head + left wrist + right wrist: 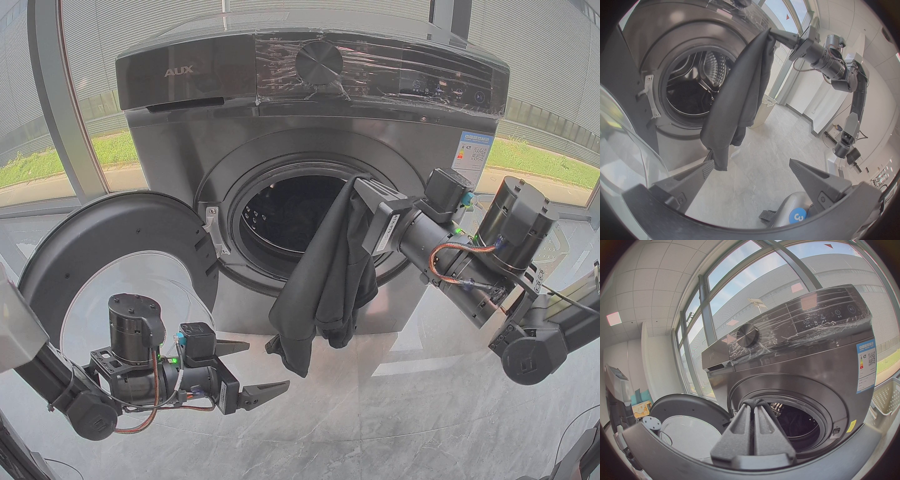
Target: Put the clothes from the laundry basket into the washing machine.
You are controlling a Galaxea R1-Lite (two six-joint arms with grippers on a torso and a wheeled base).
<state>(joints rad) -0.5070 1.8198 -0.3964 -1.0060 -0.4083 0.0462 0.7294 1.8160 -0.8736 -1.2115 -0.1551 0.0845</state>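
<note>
Fingers of the right gripper (pixel 753 405): pressed flat together, pinching a fold of the dark garment (pixel 325 275) at its uppermost point. Held level with the upper rim of the drum opening (pixel 287 212), just in front of its right side, with wrist and forearm running back and down toward the robot's right. From that single pinch, the garment hanging in a long, narrow drape: charcoal to black, matte, creased lengthwise, looser and bunched at the lower end. Crosses the right part of the opening and the front panel below it; not yet inside the drum. Contact between hem and pale marble floor (pixel 375 425): cannot tell. Fingers of the left gripper (pixel 259 369): spread wide, nothing between them. Positioned low, below the level of the opening and in front of the open door (pixel 94 250), fingertips pointing toward the hanging hem, near it but apart; forearm angled back toward the robot's left. Behind both, the washing machine (pixel 187 144): dark grey front-loader, round door swung fully open to the left, control panel (pixel 375 69) wrapped in clear film. Dark shape inside the drum, nature not discernible. White perforated laundry basket (pixel 887 399) standing just beside the machine's right side.
</note>
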